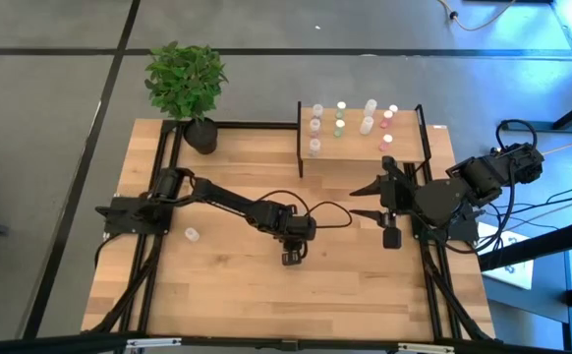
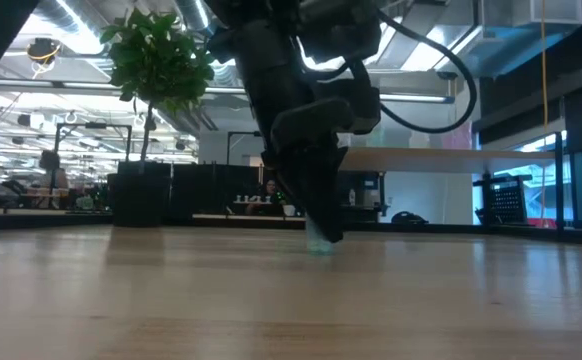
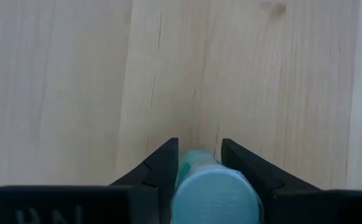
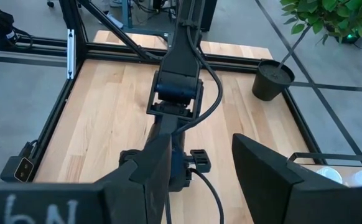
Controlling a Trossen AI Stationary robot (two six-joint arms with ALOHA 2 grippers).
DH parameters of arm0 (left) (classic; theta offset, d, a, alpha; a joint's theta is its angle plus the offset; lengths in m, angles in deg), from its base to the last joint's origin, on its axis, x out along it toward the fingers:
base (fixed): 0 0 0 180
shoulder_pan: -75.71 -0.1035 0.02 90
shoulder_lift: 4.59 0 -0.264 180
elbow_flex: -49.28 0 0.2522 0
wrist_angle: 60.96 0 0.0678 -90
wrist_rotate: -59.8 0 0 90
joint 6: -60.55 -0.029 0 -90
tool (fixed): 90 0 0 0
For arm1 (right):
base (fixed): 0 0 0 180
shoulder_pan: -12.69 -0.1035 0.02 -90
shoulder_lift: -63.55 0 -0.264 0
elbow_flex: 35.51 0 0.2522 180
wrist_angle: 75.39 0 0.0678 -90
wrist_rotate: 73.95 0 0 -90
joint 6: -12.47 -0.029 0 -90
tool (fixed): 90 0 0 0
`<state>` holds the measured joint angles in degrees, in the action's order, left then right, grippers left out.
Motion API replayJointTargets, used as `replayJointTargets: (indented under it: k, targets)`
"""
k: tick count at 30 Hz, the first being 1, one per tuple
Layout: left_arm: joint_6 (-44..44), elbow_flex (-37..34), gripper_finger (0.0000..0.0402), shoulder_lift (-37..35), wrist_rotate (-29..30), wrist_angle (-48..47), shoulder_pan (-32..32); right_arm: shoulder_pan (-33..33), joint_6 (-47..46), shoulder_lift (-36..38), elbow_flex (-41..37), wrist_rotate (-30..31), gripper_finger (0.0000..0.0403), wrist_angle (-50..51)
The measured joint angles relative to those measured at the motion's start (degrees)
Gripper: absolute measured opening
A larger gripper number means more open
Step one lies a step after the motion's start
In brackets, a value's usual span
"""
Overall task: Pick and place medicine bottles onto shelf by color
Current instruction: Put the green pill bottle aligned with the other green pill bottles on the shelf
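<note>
Bottle (image 3: 213, 190) seemingly upright, bluish cap up, between left gripper (image 3: 199, 163) fingers; clamped or loose, unclear

About a dozen tiny bottles (image 1: 340, 119) on one shelf (image 1: 355, 150), one loose bottle (image 1: 192, 234) on the table (image 1: 227, 290), one blue-capped bottle (image 3: 212, 193) in the left gripper (image 3: 199, 149), one potted plant (image 1: 186, 79).

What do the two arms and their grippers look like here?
Both arms are dark, nearly black, built of jointed segments, with black cables looping alongside. The left gripper and right gripper each end in two dark, wedge-shaped fingers that taper to points. Pale lettering is partly visible on each gripper body in the wrist views, too cropped to read.
</note>
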<state>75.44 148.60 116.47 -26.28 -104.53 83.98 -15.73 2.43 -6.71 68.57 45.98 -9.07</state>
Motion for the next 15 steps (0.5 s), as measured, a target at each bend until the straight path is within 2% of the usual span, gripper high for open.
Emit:
replayJointTargets:
  k: [15]
  targets:
    - [0.09,0.00,0.0240,0.11,-0.02,-0.14,0.17,0.00,-0.01,0.00,0.00,0.00,0.0172,0.00]
